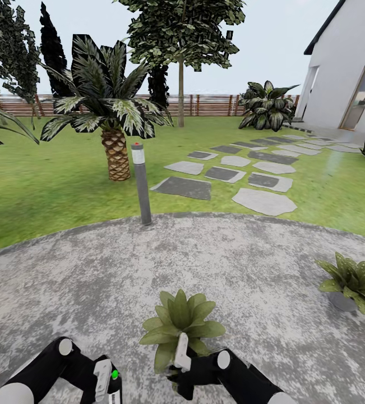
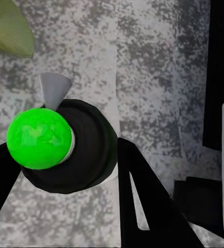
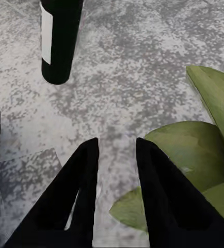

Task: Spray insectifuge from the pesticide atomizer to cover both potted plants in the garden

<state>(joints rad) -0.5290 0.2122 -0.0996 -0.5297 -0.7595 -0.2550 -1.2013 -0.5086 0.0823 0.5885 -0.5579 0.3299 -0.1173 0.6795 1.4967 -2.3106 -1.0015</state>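
Note:
The pesticide atomizer (image 2: pixel 55 144) is a dark bottle whose round top shows green; my left gripper (image 2: pixel 65 150) is shut on it, low at the head view's near left (image 1: pixel 106 379). Its dark body with a pale band (image 3: pixel 58 41) hangs over the paving in the right wrist view. One potted plant (image 1: pixel 179 322) stands just ahead of me on the paved circle. My right gripper (image 1: pixel 181 356) sits at its near leaves (image 3: pixel 194 155), open (image 3: pixel 117 144) and holding nothing. The second potted plant (image 1: pixel 356 280) stands at the right, its leaves dotted with pale specks.
A grey lamp post (image 1: pixel 141 185) stands at the paving's far edge, with a palm (image 1: pixel 115 151) behind it on the lawn. Stepping stones (image 1: pixel 227 174) lead right toward a white house (image 1: pixel 350 67). A wooden fence (image 1: pixel 204 105) closes the back.

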